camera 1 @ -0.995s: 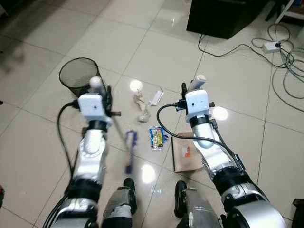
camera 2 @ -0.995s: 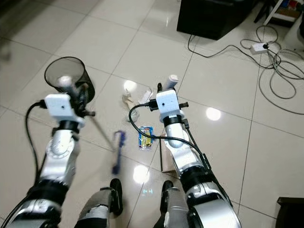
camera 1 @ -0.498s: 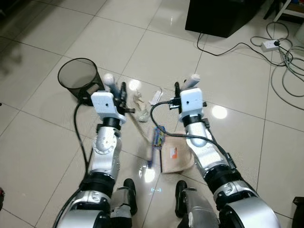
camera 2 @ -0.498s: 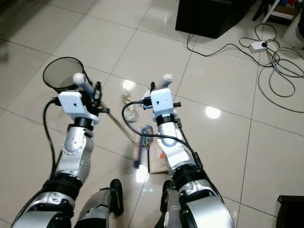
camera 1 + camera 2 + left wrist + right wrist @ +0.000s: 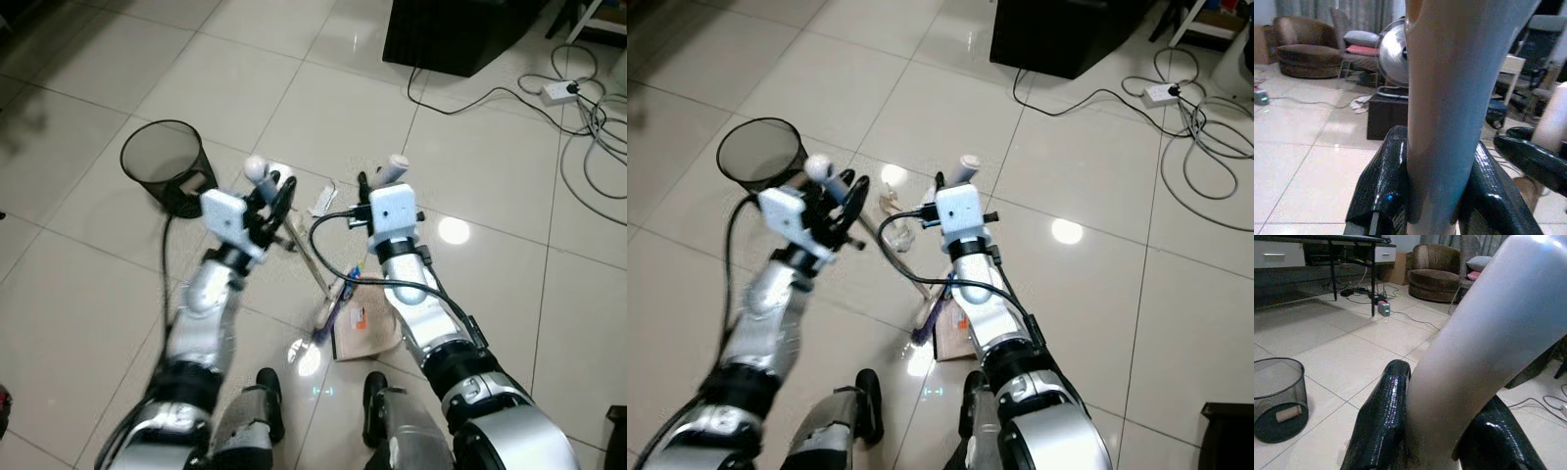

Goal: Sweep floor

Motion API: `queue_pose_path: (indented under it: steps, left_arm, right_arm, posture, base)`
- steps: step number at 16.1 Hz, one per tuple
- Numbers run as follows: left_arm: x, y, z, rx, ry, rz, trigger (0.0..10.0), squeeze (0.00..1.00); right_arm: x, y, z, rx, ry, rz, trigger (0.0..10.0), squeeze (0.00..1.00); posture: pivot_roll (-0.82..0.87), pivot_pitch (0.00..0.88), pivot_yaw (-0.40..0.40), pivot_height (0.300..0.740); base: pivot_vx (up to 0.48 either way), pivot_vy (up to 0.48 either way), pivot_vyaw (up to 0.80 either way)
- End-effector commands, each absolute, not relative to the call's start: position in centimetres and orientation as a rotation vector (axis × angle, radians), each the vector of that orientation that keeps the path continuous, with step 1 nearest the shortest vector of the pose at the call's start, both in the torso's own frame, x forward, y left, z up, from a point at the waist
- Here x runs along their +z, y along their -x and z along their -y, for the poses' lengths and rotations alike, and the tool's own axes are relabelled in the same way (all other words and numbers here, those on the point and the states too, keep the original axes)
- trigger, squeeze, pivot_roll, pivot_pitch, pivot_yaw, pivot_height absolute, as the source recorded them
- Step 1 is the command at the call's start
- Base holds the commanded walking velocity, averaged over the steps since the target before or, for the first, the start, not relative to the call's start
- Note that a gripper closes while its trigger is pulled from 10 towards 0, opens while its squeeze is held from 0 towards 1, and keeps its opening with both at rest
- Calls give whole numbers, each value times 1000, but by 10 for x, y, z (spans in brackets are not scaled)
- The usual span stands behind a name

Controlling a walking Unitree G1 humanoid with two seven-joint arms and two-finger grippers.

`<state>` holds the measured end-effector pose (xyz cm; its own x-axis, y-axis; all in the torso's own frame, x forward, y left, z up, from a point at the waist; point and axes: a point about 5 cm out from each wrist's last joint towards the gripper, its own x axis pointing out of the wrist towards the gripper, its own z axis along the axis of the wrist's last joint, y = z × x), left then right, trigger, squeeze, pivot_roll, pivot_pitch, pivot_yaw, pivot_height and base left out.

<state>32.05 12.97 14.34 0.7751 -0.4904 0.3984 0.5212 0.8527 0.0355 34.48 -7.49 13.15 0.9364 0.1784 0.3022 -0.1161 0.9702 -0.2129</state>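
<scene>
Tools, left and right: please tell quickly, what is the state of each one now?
Left tool: closed on the broom handle.
Right tool: closed on the dustpan handle.

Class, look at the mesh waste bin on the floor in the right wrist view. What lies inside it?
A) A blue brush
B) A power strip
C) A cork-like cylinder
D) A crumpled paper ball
C: the black mesh bin stands upright with one small tan cork-like cylinder lying on its bottom.
</scene>
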Motion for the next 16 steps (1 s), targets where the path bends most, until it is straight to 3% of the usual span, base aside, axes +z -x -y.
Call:
queue_pose_path:
  steps: [1, 8, 16]
  left_arm:
    - [143, -313, -128, -634, 91, 397, 10000, 0]
    - [163, -287, -144, -810, -3, 405, 10000, 0]
    - [165, -273, -141, -853, -19, 390, 10000, 0]
  right_arm:
    - [125, -343, 77, 148, 192, 305, 10000, 0]
    - [121, -344, 87, 116, 199, 289, 10000, 0]
    - [111, -339, 106, 89, 232, 278, 10000, 0]
  posture:
    - [-51, 293, 77, 740]
    - [-37, 259, 91, 740]
    - [-44, 217, 94, 740]
  base:
    - [0, 0, 0]
    - [0, 0, 0]
    - [0, 0, 0]
